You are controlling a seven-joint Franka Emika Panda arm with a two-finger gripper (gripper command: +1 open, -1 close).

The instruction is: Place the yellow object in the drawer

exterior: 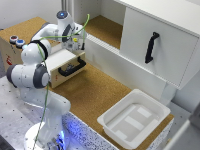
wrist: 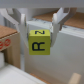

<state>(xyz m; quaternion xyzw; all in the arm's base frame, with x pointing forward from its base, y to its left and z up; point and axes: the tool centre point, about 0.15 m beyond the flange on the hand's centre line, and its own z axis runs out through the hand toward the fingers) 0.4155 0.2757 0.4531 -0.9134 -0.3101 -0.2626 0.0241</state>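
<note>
The yellow object point(wrist: 39, 41) is a small yellow block with black letters on its faces. My gripper point(wrist: 40, 31) is shut on it, with one finger point(wrist: 21, 23) on each side. In the exterior view the gripper point(exterior: 76, 44) hangs over the low wooden box with the yellow object point(exterior: 75, 40) just visible as a speck between the fingers. The drawer point(exterior: 67, 61) is pulled open below it, its light wooden front and black curved handle point(exterior: 72, 69) facing the cork floor. The block is held above the drawer and touches nothing else.
A white plastic tub point(exterior: 134, 118) stands at the front right of the exterior view. A large white cabinet door with a black handle point(exterior: 152, 47) is at the back right. Two round caps point(exterior: 16, 41) sit on the wooden box at the left.
</note>
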